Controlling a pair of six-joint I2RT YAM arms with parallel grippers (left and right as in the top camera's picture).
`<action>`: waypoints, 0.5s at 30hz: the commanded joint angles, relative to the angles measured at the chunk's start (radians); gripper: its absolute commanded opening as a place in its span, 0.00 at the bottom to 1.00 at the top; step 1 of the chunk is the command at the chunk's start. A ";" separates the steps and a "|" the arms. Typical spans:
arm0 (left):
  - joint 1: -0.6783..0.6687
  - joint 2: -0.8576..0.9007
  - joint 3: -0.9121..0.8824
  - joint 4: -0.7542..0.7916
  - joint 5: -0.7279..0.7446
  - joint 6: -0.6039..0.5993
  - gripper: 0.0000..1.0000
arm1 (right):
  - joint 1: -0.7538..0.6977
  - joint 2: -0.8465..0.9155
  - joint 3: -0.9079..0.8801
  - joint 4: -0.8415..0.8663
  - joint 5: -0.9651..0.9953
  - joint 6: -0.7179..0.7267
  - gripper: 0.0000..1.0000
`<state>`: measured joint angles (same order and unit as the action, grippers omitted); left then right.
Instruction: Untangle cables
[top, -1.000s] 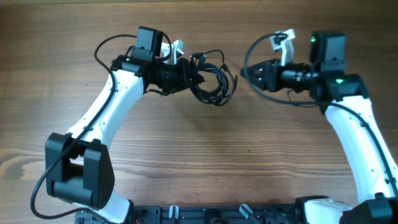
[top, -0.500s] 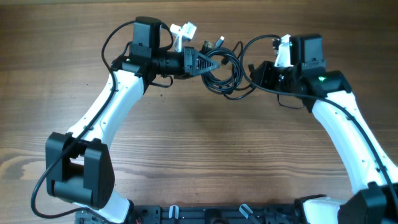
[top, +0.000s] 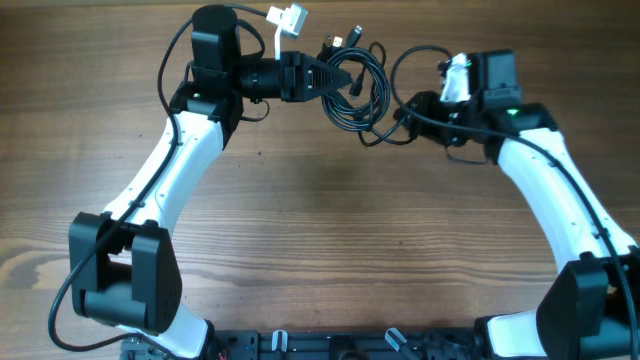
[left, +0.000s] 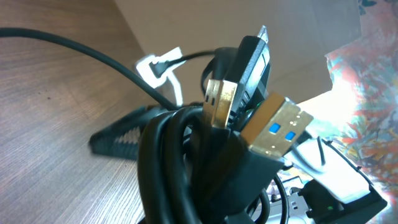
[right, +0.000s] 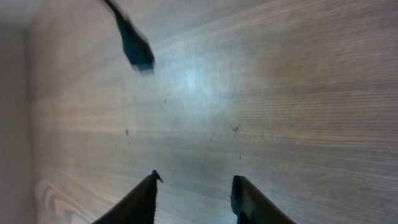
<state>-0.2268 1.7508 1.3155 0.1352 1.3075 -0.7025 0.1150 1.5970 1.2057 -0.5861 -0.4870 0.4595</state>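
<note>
cables, thin black flexible cords (top: 352, 100) knotted into a coiled bundle, are hanging over the brown wooden counter (top: 320, 230) at its far middle, clamped in the left end effector (top: 318, 78). the right end effector (top: 405, 112) is hovering just right of the loops, its fingers spread around nothing. it should be pinching one outer loop only, then drawing rightward slowly. the bundle is stretching left-to-right, its gold usb plugs (left: 273, 124) pointing far.

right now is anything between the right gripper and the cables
Nothing visible does. The right gripper is open beside the cables, which the left gripper holds; its wrist view shows only table and one plug ahead.
</note>
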 joint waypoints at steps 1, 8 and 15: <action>0.006 -0.004 0.010 -0.043 -0.011 0.042 0.04 | -0.067 -0.104 0.068 0.000 -0.039 -0.071 0.58; 0.005 -0.004 0.010 -0.223 -0.135 0.089 0.04 | -0.080 -0.314 0.077 -0.063 -0.103 -0.145 0.68; 0.003 -0.004 0.010 -0.257 -0.147 0.088 0.04 | 0.009 -0.297 0.076 -0.105 -0.245 -0.092 0.66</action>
<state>-0.2268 1.7508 1.3167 -0.1268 1.1633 -0.6346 0.0772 1.2732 1.2617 -0.6628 -0.7059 0.3351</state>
